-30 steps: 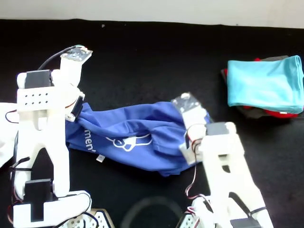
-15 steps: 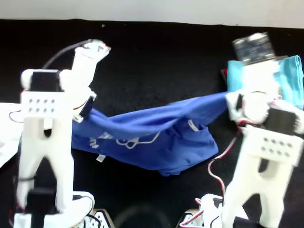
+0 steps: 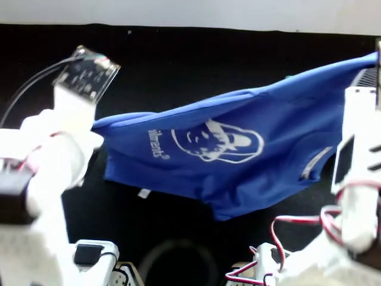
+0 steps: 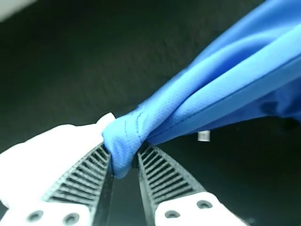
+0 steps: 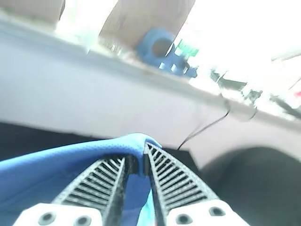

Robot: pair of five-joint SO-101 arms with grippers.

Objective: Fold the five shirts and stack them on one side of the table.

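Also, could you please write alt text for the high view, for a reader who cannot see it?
A blue shirt is held up in the air above a black table, stretched between a white arm at one edge of the picture and another at the other. A white face print on the shirt faces the camera.

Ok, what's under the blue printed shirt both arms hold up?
Bare black table shows below the blue printed shirt. The shirt covers the table's far right, so anything there is hidden.

a black table (image 3: pixel 196 65) backs onto a pale wall (image 3: pixel 178 12) with a cluttered, brightly lit ledge (image 5: pixel 141 54).
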